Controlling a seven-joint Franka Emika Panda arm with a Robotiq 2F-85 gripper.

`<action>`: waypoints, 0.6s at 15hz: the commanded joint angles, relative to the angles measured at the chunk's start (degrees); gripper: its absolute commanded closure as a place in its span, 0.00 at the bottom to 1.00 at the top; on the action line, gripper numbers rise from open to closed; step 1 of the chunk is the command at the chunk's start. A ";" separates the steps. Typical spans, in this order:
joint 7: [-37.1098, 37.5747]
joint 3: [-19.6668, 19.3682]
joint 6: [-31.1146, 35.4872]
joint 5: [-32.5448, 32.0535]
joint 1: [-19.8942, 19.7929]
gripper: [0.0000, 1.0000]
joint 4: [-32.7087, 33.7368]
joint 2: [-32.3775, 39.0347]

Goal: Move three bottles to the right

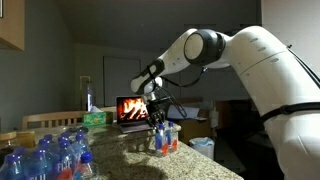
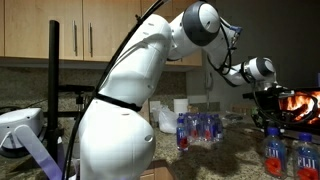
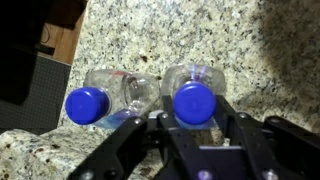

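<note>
In the wrist view two clear bottles with blue caps stand side by side on the granite counter [image 3: 150,35]. My gripper [image 3: 196,120] has a finger close against each side of the right-hand bottle [image 3: 194,100] and is opening. The second bottle [image 3: 87,104] stands just beside it, outside the fingers. In both exterior views the gripper [image 1: 158,117] [image 2: 271,120] reaches down onto the bottle pair [image 1: 165,139] [image 2: 274,152]. No other bottle stands next to them. Whether the right-hand bottle rests on the counter I cannot tell.
A large cluster of the same bottles [image 1: 50,155] [image 2: 200,128] stands further along the counter. An open laptop showing a fire [image 1: 132,108] sits behind the gripper. The counter edge [image 3: 60,140] drops off near the second bottle. Wooden cabinets [image 2: 90,40] hang above.
</note>
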 commanded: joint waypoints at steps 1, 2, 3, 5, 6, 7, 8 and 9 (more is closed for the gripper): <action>-0.11 0.36 -0.19 1.64 -0.99 0.26 0.54 0.17; -0.08 0.34 -0.24 1.71 -1.02 0.20 0.55 0.16; -0.03 0.32 -0.32 1.70 -1.01 0.13 0.55 0.15; 0.03 0.27 -0.30 1.67 -1.03 0.01 0.49 0.07; 0.01 0.25 -0.26 1.63 -1.04 0.01 0.45 0.01; -0.05 0.26 -0.33 1.62 -1.03 0.00 0.54 -0.02; -0.14 0.30 -0.33 1.55 -0.98 0.00 0.57 -0.13; -0.27 0.37 -0.20 1.37 -0.85 0.00 0.55 -0.40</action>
